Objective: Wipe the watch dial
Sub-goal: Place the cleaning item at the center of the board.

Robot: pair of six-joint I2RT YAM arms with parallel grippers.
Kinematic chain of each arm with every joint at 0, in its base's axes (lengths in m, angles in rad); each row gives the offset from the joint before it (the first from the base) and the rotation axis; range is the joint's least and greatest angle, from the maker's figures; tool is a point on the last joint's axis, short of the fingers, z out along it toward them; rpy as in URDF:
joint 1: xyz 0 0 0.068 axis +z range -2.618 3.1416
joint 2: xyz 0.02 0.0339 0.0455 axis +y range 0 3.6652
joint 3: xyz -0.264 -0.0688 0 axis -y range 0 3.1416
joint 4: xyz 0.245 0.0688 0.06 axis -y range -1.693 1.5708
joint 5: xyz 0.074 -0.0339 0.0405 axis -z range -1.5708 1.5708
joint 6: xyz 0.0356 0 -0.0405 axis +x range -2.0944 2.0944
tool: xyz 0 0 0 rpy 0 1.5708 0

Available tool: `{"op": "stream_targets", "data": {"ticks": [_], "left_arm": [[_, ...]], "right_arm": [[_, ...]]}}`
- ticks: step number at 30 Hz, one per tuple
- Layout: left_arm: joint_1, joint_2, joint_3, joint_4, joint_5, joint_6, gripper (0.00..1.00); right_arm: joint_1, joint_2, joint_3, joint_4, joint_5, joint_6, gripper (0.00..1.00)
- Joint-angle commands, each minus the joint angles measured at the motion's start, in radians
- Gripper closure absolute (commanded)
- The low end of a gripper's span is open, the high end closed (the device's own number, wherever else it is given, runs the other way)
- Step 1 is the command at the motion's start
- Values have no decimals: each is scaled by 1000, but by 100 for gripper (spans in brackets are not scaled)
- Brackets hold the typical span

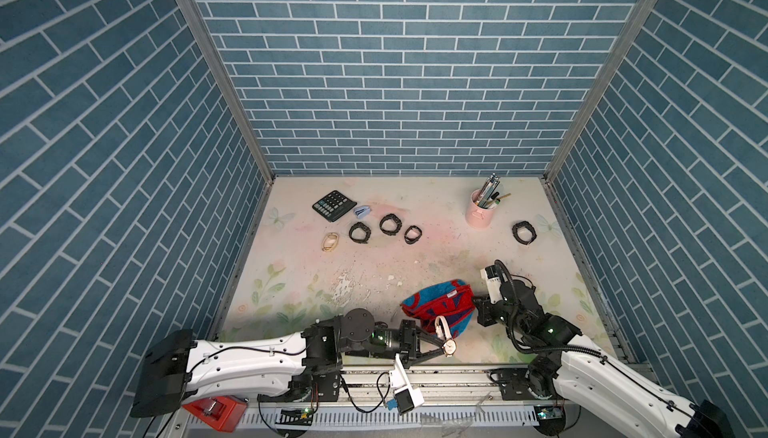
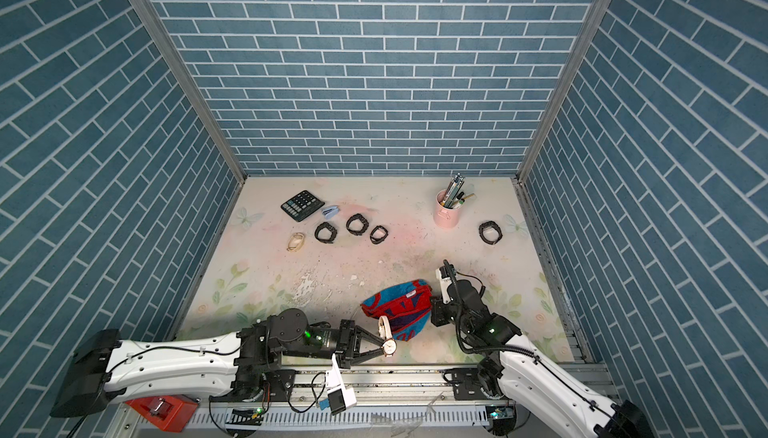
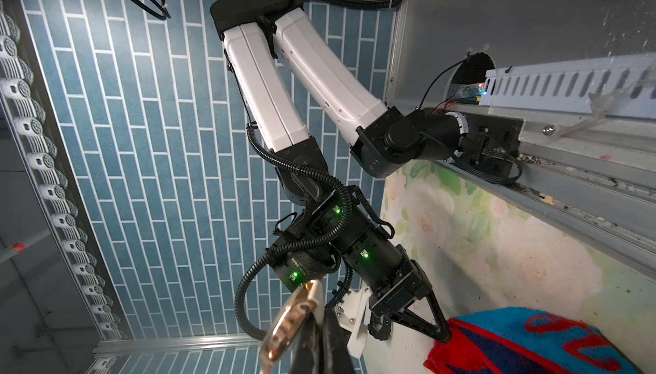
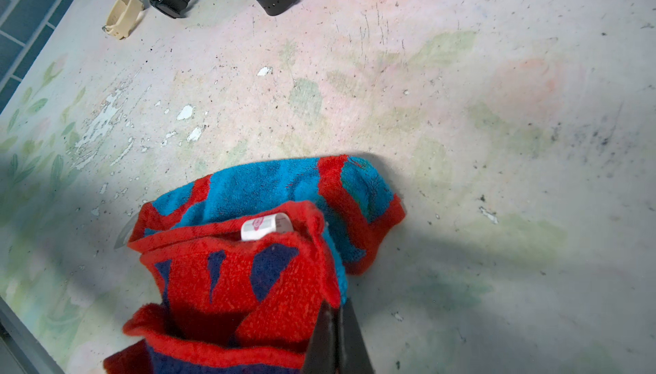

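Note:
A watch with a white strap and rose-gold case is held above the table's front edge, its dial (image 1: pixel 449 346) (image 2: pixel 389 347) facing up in both top views. My left gripper (image 1: pixel 442 347) (image 2: pixel 381 348) is shut on the watch (image 3: pixel 288 320) at the case; its own tips (image 3: pixel 321 315) show dark beside it. A red and blue towel (image 1: pixel 440 303) (image 2: pixel 400 306) (image 4: pixel 248 265) is bunched just behind the watch. My right gripper (image 1: pixel 476 305) (image 2: pixel 433 309) (image 4: pixel 337 313) is shut on the towel's right edge (image 3: pixel 532 343). Whether towel and dial touch I cannot tell.
At the back are a calculator (image 1: pixel 334 205), a small blue stapler (image 1: pixel 362 210), three black watches (image 1: pixel 390 224), a beige watch (image 1: pixel 331 242), a pink cup of pens (image 1: pixel 480 209) and another black watch (image 1: pixel 523 232). Brick-pattern walls enclose three sides.

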Motion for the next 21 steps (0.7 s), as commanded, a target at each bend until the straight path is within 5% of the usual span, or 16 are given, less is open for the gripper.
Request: {"op": "stream_targets", "data": {"ticks": [1,7,9,11,12,13,21], "left_arm": [[-8,-3,32,-5,-19,-2,100],[-8,12,50,-17,-45,-32,100],[-9,28,79,-68,-74,-57,100],[-8,56,150,-201,-120,-74,100],[-9,73,187,-258,-136,-95,100],[-8,91,210,-286,-154,-113,100],[-2,218,275,-278,-301,-184,100]], "right_arm": [[-3,-14,-10,-3,-13,-7,100],[-3,-49,-18,-9,16,-3,96],[-3,-60,-18,-20,44,4,59],[-3,-77,-14,-32,79,9,45],[-4,-90,-8,-46,104,7,25],[-3,-101,2,-61,129,1,19],[-3,-124,66,-116,233,-103,13]]}}
